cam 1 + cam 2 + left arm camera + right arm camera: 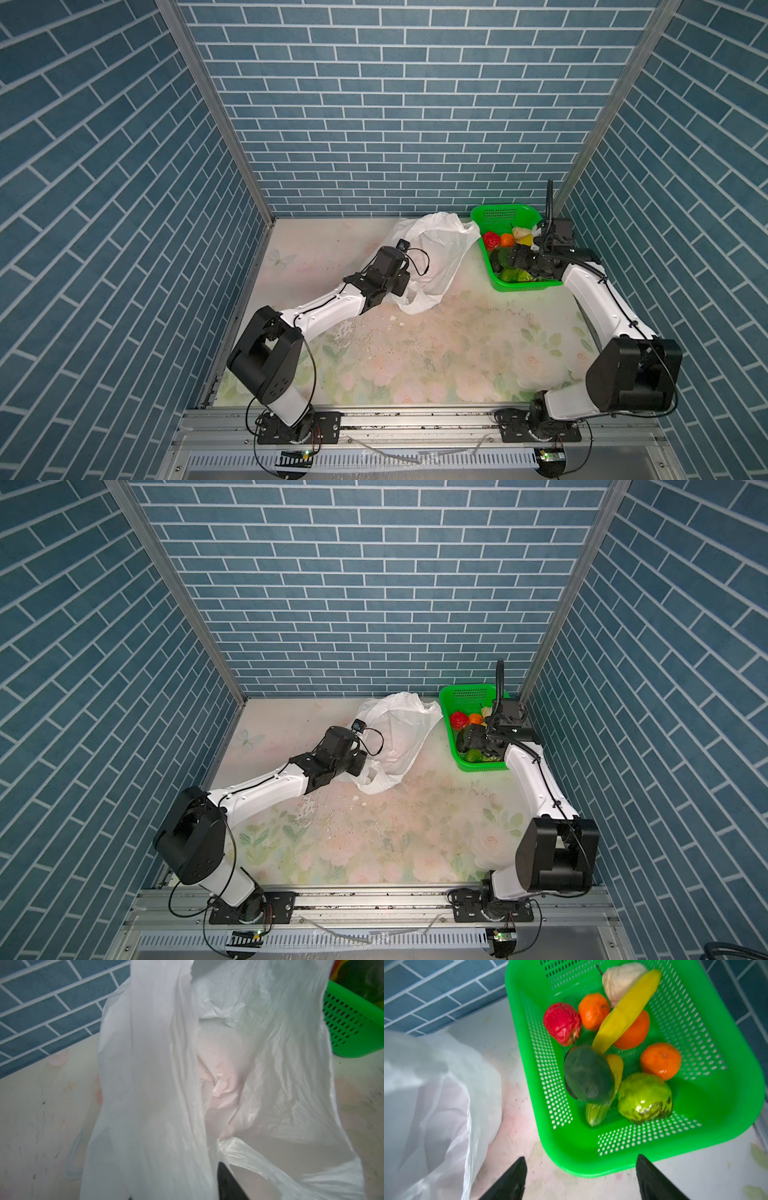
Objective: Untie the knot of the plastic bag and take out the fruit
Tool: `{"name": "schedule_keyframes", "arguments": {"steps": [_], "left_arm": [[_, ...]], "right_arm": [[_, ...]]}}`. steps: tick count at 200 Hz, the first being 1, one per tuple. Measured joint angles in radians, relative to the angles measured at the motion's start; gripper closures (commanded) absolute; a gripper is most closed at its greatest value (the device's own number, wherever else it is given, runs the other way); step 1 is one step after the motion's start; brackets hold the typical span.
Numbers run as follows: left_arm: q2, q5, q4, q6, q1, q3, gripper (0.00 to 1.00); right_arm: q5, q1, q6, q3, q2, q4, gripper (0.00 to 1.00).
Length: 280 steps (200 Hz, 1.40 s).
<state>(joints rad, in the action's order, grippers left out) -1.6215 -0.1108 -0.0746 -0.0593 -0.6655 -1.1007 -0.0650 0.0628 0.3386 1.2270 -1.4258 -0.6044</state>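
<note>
the white plastic bag [432, 253] lies slumped on the floral surface [415, 357] near the back wall, its mouth gaping toward the left arm. one handle loop [259, 1163] trails loose and untied. through the thin film only crumpled folds and the pinkish surface show.

the left claw [401, 286] sits at the bag's near edge. in the left wrist view one black finger [228, 1184] pokes out under the film and a broad strip of bag drapes over the rest, so i cannot tell how wide it stands or whether it grips the plastic.

the fruit is all in the green perforated basket [737, 1084], just right of the bag in the back right corner: a red fruit [562, 1023], three oranges [660, 1060], a yellow banana [627, 1009] leaning across them, a pale cream fruit [618, 978], a dark avocado [588, 1075], a round green fruit [644, 1097] and a long yellow-green one [598, 1111] under the avocado.

the right claw [581, 1158] hangs over the basket's near rim, fingers spread wide with nothing between them.
</note>
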Motion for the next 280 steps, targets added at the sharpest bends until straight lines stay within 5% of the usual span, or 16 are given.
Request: {"name": "schedule_keyframes", "arguments": {"steps": [33, 82, 129, 168, 223, 280], "left_arm": [[0.061, 0.100, 0.050, -0.009, -0.001, 0.040, 0.01], [0.323, 0.166, 0.086, -0.038, -0.009, 0.227, 0.00], [0.593, -0.029, 0.056, -0.053, -0.001, 0.420, 0.00], [0.725, -0.197, 0.101, -0.007, 0.130, 0.545, 0.00], [0.641, -0.243, 0.346, 0.124, 0.325, 0.727, 0.00], [0.363, -0.174, 0.751, 0.162, 0.485, 0.834, 0.00]], "right_arm": [[-0.007, 0.039, 0.016, -0.122, 0.132, -0.010, 0.16], [-0.026, 0.055, 0.020, -0.299, 0.293, 0.054, 0.12], [0.009, 0.055, -0.050, -0.458, 0.318, 0.202, 0.02], [0.066, 0.035, -0.132, -0.537, 0.270, 0.431, 0.02], [0.108, -0.022, -0.243, -0.712, 0.127, 0.809, 0.02], [0.084, -0.083, -0.280, -0.763, 0.031, 1.073, 0.01]]}}
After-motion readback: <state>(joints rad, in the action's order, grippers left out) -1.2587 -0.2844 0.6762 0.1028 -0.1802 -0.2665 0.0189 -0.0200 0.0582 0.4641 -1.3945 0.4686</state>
